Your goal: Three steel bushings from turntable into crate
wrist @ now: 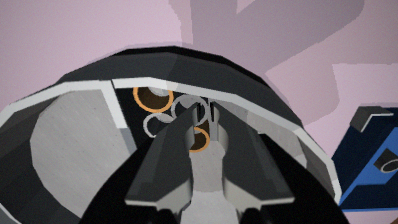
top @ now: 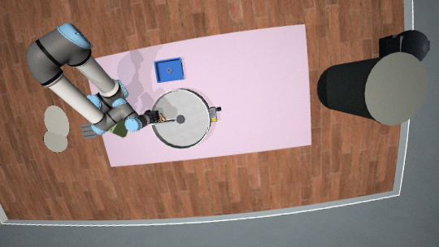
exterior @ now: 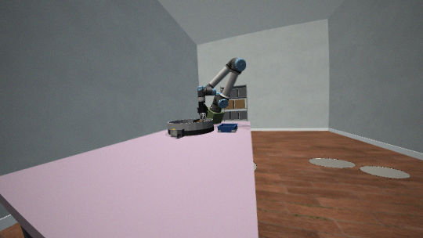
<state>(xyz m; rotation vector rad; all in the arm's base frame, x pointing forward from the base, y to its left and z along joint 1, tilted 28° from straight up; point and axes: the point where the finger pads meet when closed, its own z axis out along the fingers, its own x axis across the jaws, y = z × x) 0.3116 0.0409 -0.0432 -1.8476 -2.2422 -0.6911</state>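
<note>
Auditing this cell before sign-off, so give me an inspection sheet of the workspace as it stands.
Surface: pink table top carrying the turntable and blue crate.
Job's things: one steel bushing in the crate; two more steel ones and two orange-rimmed ones in the turntable's open pocket.
Clutter: small black-and-yellow unit at the turntable's edge.
Grippers: hand shut, tips at a steel bushing's rim.
Cables: nothing seen.
Surroundings: black cylinder, shelf unit, wood floor.
</note>
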